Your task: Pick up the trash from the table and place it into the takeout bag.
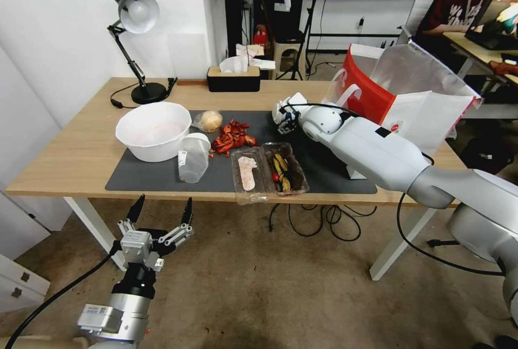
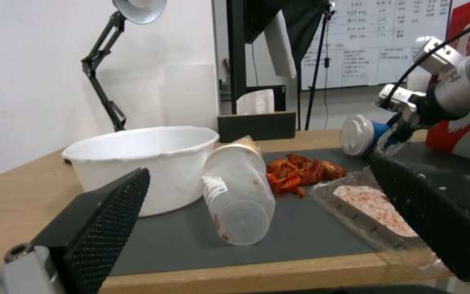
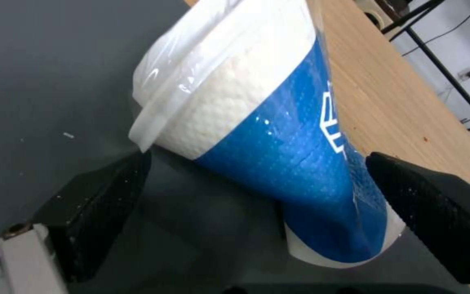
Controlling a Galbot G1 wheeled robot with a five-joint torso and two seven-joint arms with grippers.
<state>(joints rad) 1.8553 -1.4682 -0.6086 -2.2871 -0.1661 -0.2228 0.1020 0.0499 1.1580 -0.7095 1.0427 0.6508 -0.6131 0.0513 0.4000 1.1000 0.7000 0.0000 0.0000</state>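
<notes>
Right gripper (image 1: 284, 117) out over the far side of the dark grey mat (image 1: 145, 179), just in front of the takeout bag (image 1: 421, 106); jaws spread wide, one black finger (image 3: 99, 196) on each side of the blue-and-white cup (image 3: 278, 155), nothing clamped. Cup on its side on the mat, white lid end pointing away from the wrist, blue body lying between the two pads; cannot tell whether either pad touches it. Takeout bag upright at the right end of the table (image 1: 70, 155), mouth open, silvery lining showing, white strap handles toward the mat. Left gripper (image 1: 159, 219) in front of the table's near edge, above tabletop height, fingers parted and holding nothing. Rest of the trash spread on the mat: white round bowl (image 1: 152, 130) at the left end, clear plastic cup (image 1: 193, 157) tipped over just beside it, plastic-wrapped yellowish ball (image 1: 210, 120) behind that cup, heap of red scraps (image 1: 232, 136) near the middle, and clear plastic tray (image 1: 270, 172) with leftovers at the near edge, slightly overhanging the table. Black tissue box (image 1: 233, 78) and desk lamp (image 1: 135, 14) along the far edge of the table.
</notes>
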